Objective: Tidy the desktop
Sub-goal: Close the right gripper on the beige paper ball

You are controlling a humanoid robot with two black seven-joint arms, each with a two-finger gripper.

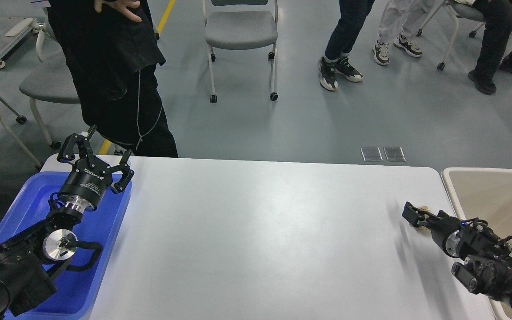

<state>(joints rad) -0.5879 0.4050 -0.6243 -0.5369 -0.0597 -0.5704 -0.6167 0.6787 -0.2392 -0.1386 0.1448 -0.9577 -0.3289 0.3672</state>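
Desktop [256, 231] between blue tray [29, 195] under spread left hand [98, 149] and beige bin [496, 195]; right hand [416, 216] grip unclear.

Bench [256, 231] top: smooth white, slight sheen. Blue tray [105, 249] glossy plastic. Left hand [98, 160] matt black w/ polished metal wrist.

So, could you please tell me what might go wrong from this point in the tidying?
The right gripper seems to pinch a small tan scrap near the white rectangular tabletop's right edge; a shallow grip could drop it short of the beige plastic bin. The left gripper, open over the blue plastic tray, points toward a person in black standing close by.
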